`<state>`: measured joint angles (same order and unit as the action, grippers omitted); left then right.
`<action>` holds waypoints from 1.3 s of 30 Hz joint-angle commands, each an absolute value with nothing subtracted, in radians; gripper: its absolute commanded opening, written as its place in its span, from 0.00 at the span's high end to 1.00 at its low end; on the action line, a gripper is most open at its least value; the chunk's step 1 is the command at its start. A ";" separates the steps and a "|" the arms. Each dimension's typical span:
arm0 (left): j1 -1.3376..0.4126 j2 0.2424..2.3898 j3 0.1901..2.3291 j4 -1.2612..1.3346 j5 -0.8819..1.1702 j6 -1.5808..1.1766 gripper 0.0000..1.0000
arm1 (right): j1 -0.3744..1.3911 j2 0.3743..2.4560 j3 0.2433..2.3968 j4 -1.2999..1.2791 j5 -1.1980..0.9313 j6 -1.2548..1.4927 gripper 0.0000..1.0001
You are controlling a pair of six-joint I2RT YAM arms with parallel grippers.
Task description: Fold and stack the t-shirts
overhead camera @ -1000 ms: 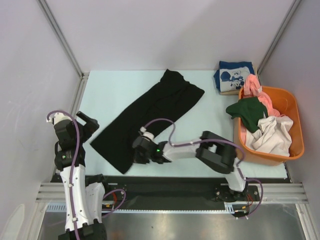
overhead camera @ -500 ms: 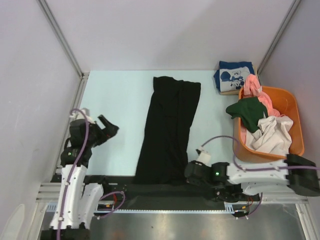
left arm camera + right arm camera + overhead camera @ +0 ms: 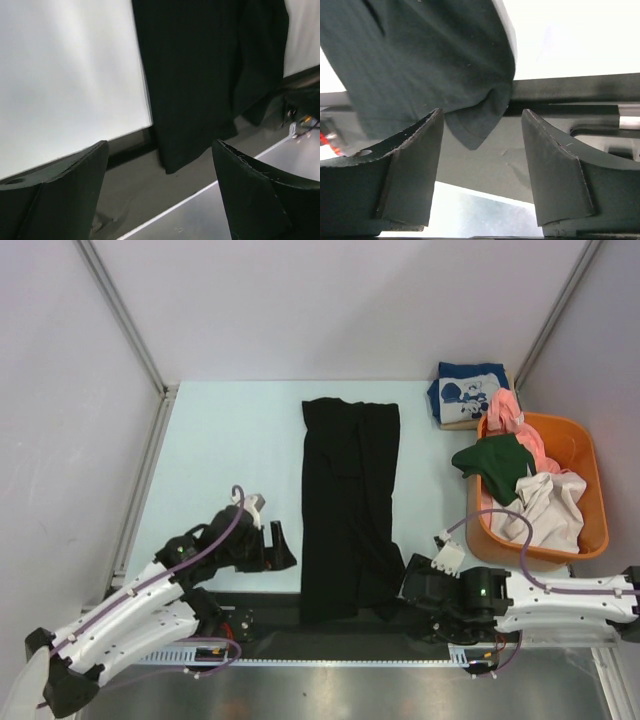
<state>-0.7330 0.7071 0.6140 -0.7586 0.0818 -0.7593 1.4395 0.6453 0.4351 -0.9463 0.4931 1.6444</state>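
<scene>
A large black t-shirt (image 3: 350, 500), folded into a long strip, lies from the back of the table (image 3: 230, 450) to its near edge, where its end hangs over. My left gripper (image 3: 279, 545) is low, just left of the shirt's near end, open and holding nothing. In the left wrist view the black t-shirt (image 3: 200, 75) fills the space beyond the left gripper (image 3: 160, 145). My right gripper (image 3: 405, 588) is open at the shirt's near right corner. In the right wrist view that black t-shirt corner (image 3: 470, 130) droops free just past the right gripper (image 3: 481, 114).
A folded navy tee (image 3: 467, 392) with white print lies at the back right. The orange basket (image 3: 578, 440) on the right holds a pink tee (image 3: 508, 412), a dark green tee (image 3: 492, 462) and an off-white tee (image 3: 545, 508). Frame posts stand at the back corners.
The right gripper dragged the shirt's near end to the front edge, straightening it, then opened and let go. The left arm swung down and right toward the shirt's near left edge.
</scene>
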 commanded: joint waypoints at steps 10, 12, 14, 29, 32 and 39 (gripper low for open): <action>-1.114 0.724 0.371 -0.502 0.077 -1.106 0.13 | 1.525 0.841 0.374 -0.677 0.514 1.646 0.36; -1.149 0.738 0.356 -0.483 0.072 -1.132 0.14 | 1.543 0.844 0.368 -0.651 0.515 1.646 0.37; -1.170 0.755 0.344 -0.450 0.074 -1.147 0.14 | 1.557 0.862 0.367 -0.629 0.520 1.651 0.38; -1.302 0.851 0.244 -0.264 0.008 -1.273 0.41 | 1.657 0.948 0.373 -0.626 0.549 1.756 0.74; -1.302 0.832 0.251 -0.259 -0.033 -1.281 0.69 | 1.666 0.922 0.397 -0.681 0.572 1.770 0.94; -1.302 0.747 0.559 -0.590 -0.198 -1.204 1.00 | 1.678 0.827 0.592 -0.943 0.661 1.752 1.00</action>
